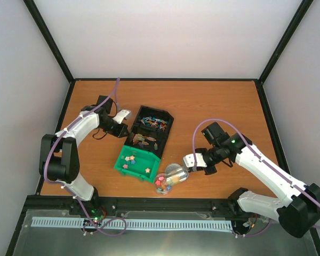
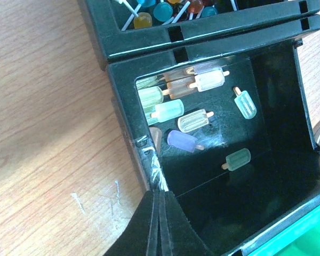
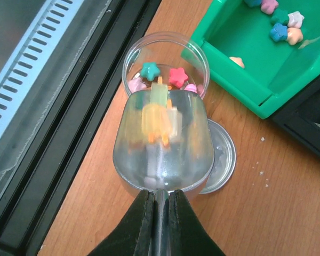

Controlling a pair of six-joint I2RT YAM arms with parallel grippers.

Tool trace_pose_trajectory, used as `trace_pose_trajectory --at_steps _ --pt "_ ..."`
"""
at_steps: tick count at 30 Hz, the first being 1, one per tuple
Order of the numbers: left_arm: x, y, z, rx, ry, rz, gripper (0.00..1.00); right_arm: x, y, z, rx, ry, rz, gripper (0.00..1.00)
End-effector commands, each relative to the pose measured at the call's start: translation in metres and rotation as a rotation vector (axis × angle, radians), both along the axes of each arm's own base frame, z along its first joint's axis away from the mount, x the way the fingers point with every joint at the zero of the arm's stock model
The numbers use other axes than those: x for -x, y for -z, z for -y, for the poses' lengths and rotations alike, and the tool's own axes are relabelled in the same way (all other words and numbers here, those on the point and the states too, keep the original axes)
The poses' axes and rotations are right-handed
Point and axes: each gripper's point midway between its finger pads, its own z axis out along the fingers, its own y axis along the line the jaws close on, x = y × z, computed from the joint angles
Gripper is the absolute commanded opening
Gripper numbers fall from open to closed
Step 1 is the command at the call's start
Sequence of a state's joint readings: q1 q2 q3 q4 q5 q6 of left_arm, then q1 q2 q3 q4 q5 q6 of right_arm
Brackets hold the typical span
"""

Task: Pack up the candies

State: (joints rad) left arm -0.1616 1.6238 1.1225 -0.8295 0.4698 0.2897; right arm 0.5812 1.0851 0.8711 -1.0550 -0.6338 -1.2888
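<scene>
Tiny star candies lie in the green bin (image 1: 132, 160) and in a clear round tub (image 3: 165, 56) near the table's front edge; the star candies (image 3: 177, 76) in the tub are red, teal and pink. My right gripper (image 3: 160, 194) is shut on the handle of a silver scoop (image 3: 162, 154) tipped over the tub, with blurred orange and green pieces in it. A round silver lid (image 3: 224, 160) lies under the scoop. My left gripper (image 2: 159, 193) is shut, its tips against the left wall of the black tray (image 2: 122, 101).
The black tray holds popsicle-shaped pieces (image 2: 194, 120) in one compartment and lollipop-like pieces (image 2: 152, 13) in the far one. The green bin (image 3: 245, 88) abuts the tray's near end. A black rail (image 1: 165, 202) runs along the table's front edge, close to the tub.
</scene>
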Motion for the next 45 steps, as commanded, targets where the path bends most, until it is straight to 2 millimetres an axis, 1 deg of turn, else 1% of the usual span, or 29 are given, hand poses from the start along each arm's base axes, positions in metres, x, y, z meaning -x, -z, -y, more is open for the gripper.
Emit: trace_pose_trajectory --at_steps 1,5,9,13,16,19,20,22,24,25,26,28,32,34,36,38,39,41,45 --pt "0.037 0.034 -0.021 -0.114 0.017 -0.157 0.01 -0.009 -0.007 -0.005 0.054 0.051 0.029 0.03" --pt "0.037 0.033 -0.021 -0.115 0.022 -0.151 0.01 -0.009 -0.009 -0.006 0.089 0.054 0.055 0.03" --pt "0.04 0.035 -0.025 -0.135 0.035 -0.145 0.01 -0.011 -0.016 -0.007 0.112 0.067 0.052 0.03" --pt "0.045 0.036 -0.028 -0.151 0.055 -0.132 0.01 -0.012 -0.03 -0.009 0.108 0.097 0.032 0.03" --pt "0.048 0.037 -0.029 -0.158 0.066 -0.129 0.01 -0.023 -0.044 -0.016 0.095 0.163 0.017 0.03" --pt "0.05 0.036 -0.031 -0.166 0.075 -0.119 0.01 -0.047 -0.061 -0.029 0.051 0.269 -0.009 0.03" --pt "0.051 0.036 -0.031 -0.167 0.078 -0.118 0.01 -0.06 -0.064 -0.034 0.04 0.314 -0.025 0.03" --pt "0.051 0.034 -0.032 -0.166 0.076 -0.113 0.01 -0.085 -0.078 -0.043 0.006 0.407 -0.05 0.03" --pt "0.049 0.029 -0.031 -0.155 0.067 -0.094 0.01 -0.112 -0.087 -0.048 -0.017 0.49 -0.056 0.03" --pt "0.046 0.025 -0.03 -0.142 0.058 -0.079 0.03 -0.125 -0.09 -0.051 -0.026 0.527 -0.054 0.03" --pt "0.043 0.018 -0.029 -0.127 0.05 -0.057 0.07 -0.137 -0.092 -0.053 -0.03 0.563 -0.056 0.03" --pt "0.037 0.005 -0.024 -0.095 0.037 -0.012 0.19 -0.161 -0.097 -0.057 -0.04 0.616 -0.062 0.03" --pt "0.02 -0.028 -0.014 -0.028 0.009 0.075 0.36 -0.204 -0.095 -0.056 -0.027 0.708 -0.078 0.03" --pt "0.013 -0.043 -0.008 0.013 0.004 0.106 0.45 -0.225 -0.086 -0.055 0.006 0.735 -0.058 0.03" --pt "0.006 -0.054 -0.001 0.057 0.005 0.124 0.5 -0.242 -0.08 -0.055 0.031 0.753 -0.033 0.03" --pt "0.002 -0.062 0.006 0.094 0.012 0.133 0.51 -0.255 -0.077 -0.057 0.053 0.758 -0.027 0.03" --pt "-0.001 -0.062 0.008 0.102 0.013 0.132 0.52 -0.261 -0.078 -0.06 0.054 0.76 -0.024 0.03" --pt "-0.005 -0.06 0.012 0.1 0.021 0.127 0.52 -0.268 -0.072 -0.064 0.073 0.759 -0.036 0.03" --pt "-0.009 -0.044 0.017 0.035 0.037 0.109 0.52 -0.275 -0.057 -0.066 0.135 0.734 -0.041 0.03"
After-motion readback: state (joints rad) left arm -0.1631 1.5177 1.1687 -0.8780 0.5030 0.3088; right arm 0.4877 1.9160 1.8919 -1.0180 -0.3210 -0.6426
